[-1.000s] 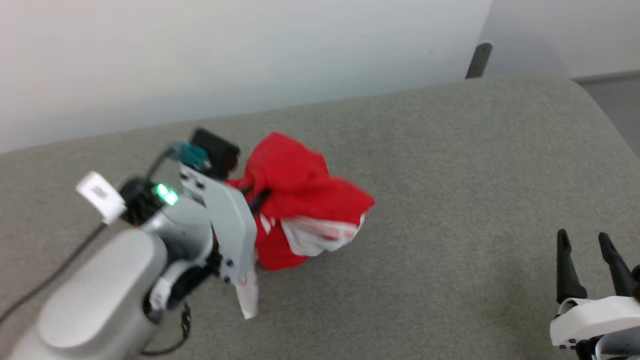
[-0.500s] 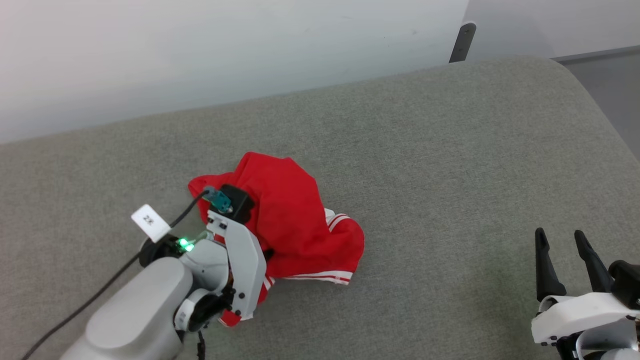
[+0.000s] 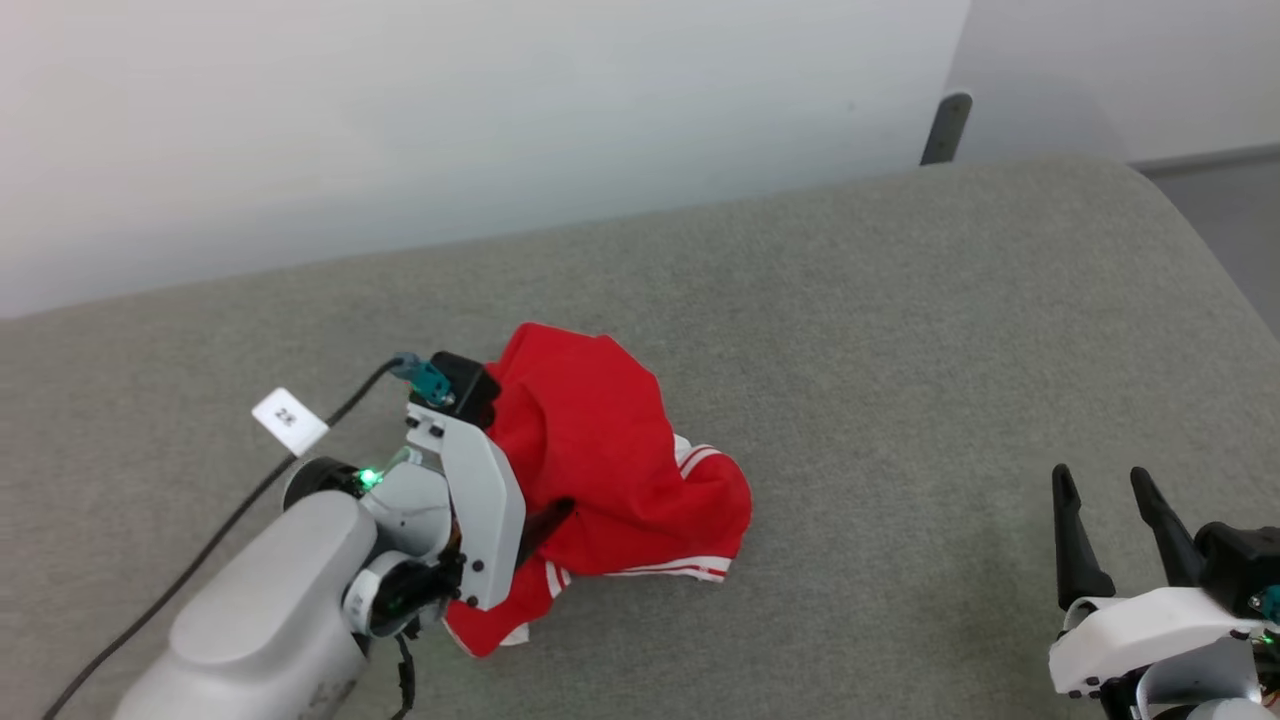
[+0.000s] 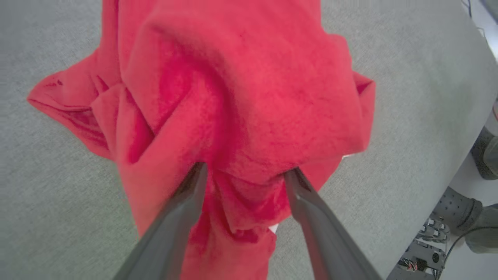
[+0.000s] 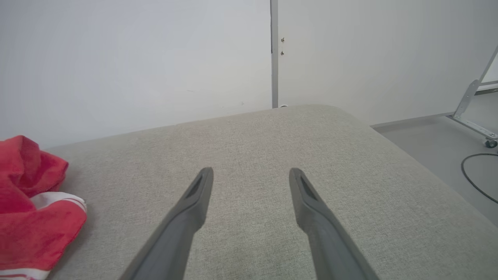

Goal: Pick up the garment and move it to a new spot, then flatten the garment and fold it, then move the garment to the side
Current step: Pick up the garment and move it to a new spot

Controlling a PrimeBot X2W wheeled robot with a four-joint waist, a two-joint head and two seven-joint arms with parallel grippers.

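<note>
The garment (image 3: 600,450), bright red with white striped trim, lies crumpled on the grey cushioned surface (image 3: 900,350) left of centre. My left gripper (image 4: 243,173) is down in it: the two fingers stand wide apart, open, their tips pushed into the red folds (image 4: 241,97) with a bunch of cloth lying loose between them. In the head view the pale wrist covers most of that gripper and a single dark finger (image 3: 550,520) shows against the fabric. My right gripper (image 3: 1100,490) hovers open and empty at the lower right, well clear of the garment (image 5: 27,217).
A white wall runs behind the surface, with a grey metal post (image 3: 945,125) at its far right corner. A black cable with a white tag (image 3: 288,420) trails from my left wrist. A person's grey shoes (image 4: 455,206) stand on the floor beyond the surface's edge.
A second ago the garment hung bunched from my shut left gripper above the surface. It has come down onto the surface and the left fingers have spread apart. The head camera shifted.
</note>
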